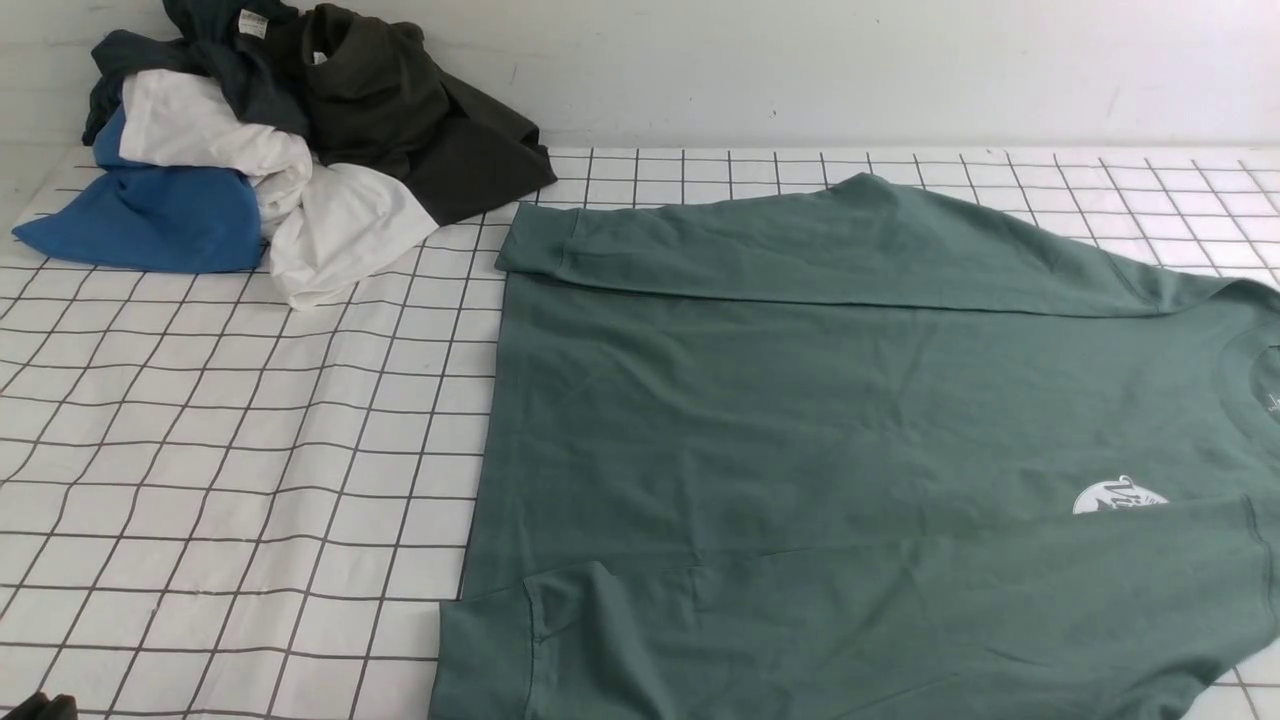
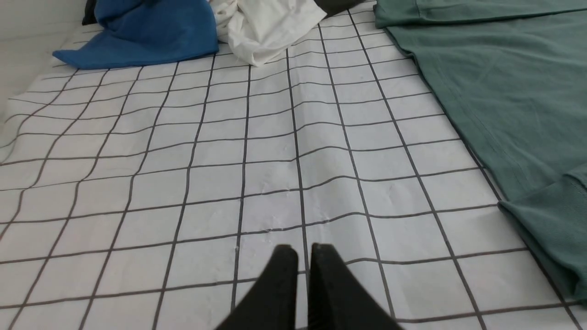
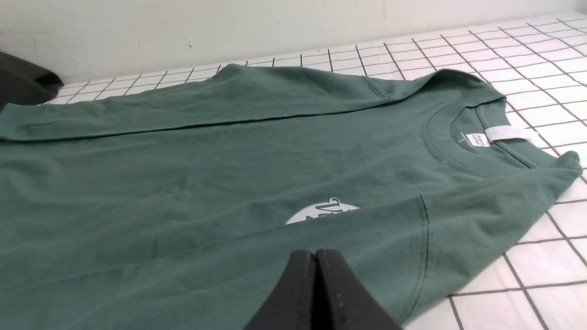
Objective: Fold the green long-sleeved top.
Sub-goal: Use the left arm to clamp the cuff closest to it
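The green long-sleeved top (image 1: pixel 800 400) lies flat on the right half of the table, neck (image 3: pixel 458 137) toward the right, its small white logo (image 1: pixel 1118 496) facing up. Both sleeves are folded across the body, one along the far edge (image 1: pixel 850 240) and one along the near edge (image 1: pixel 900 620). My right gripper (image 3: pixel 316 253) hovers shut over the near sleeve and holds nothing. My left gripper (image 2: pixel 304 250) is shut, with only a thin slit between its fingers. It sits over bare checked cloth, to the left of the top's hem (image 2: pixel 504 91), and grips nothing.
A heap of other clothes sits at the back left: a blue piece (image 1: pixel 150 215), a white one (image 1: pixel 330 225), a dark olive-black one (image 1: pixel 420 110) and a dark teal one (image 1: pixel 215 50). A white grid-patterned cloth (image 1: pixel 250 450) covers the table. A wall (image 1: pixel 800 60) runs behind.
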You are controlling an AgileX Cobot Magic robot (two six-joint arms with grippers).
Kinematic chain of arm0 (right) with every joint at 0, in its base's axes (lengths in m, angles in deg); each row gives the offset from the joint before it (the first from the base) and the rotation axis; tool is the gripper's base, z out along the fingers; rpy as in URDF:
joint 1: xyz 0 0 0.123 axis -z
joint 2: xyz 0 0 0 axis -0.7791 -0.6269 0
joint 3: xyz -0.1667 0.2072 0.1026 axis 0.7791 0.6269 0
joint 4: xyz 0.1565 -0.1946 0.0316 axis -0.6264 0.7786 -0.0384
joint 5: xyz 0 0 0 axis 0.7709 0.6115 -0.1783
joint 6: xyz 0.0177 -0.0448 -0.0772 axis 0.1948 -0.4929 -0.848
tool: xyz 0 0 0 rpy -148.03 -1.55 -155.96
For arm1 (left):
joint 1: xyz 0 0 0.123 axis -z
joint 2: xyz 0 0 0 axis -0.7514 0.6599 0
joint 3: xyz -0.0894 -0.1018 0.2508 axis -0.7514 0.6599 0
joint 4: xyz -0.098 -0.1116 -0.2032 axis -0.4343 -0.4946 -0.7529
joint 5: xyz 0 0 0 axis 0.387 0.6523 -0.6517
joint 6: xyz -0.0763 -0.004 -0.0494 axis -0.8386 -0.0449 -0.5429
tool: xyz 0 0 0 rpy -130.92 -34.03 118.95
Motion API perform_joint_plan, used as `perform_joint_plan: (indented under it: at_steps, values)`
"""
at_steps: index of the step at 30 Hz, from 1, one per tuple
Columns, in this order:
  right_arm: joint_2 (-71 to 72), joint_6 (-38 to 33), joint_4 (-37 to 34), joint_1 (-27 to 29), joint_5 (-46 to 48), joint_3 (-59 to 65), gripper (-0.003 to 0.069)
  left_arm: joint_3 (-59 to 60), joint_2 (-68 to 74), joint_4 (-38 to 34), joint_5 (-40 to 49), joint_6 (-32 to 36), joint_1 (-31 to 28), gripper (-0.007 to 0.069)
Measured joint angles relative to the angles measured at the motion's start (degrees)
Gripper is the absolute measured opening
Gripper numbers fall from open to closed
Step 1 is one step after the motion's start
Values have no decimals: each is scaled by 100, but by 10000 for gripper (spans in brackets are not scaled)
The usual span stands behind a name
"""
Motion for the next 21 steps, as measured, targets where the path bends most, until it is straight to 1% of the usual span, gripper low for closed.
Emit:
perform_joint_plan:
  at_steps: [3, 4, 5, 6, 8, 9, 11, 12, 13, 14, 15, 17, 19, 21]
  values:
    - [0, 0, 0, 0, 0, 0, -14, 5, 0, 0, -114, -5, 0, 26]
    - [0, 0, 0, 0, 0, 0, -14, 18, 0, 5, -246, -5, 0, 26]
    - [0, 0, 0, 0, -25, 0, -14, 24, 0, 5, -566, -5, 0, 26]
    - [0, 0, 0, 0, -25, 0, -14, 24, 0, 5, -621, -5, 0, 26]
    - [0, 8, -24, 0, -486, 25, -14, 24, 0, 5, -1540, -5, 0, 26]
    - [0, 15, -31, 0, -751, 25, -14, 24, 0, 5, -1859, -5, 0, 26]
    - [0, 26, -35, 0, -1778, 30, -14, 24, 0, 5, -2642, -25, 0, 26]
    - [0, 34, -35, 0, -1778, 30, -14, 24, 0, 5, -2718, -24, 0, 26]
    - [0, 49, -35, 0, -2680, 31, -14, 24, 0, 5, -3260, -49, 0, 26]
    - [0, 49, -29, 0, -2913, 31, -14, 24, 0, 5, -3412, -54, 0, 26]
    - [0, 49, 8, 0, -3738, 31, -14, 24, 0, 5, -4036, -60, 0, 26]
    - [0, 122, 8, 0, -4800, 31, -14, 24, 0, 5, -4747, -142, 0, 26]
    - [0, 197, -62, 0, -5951, 26, -14, 24, 0, 5, -5534, -399, 0, 26]
    - [0, 278, -213, 0, -6476, 19, -14, 10, 0, 0, -6018, -748, 0, 26]
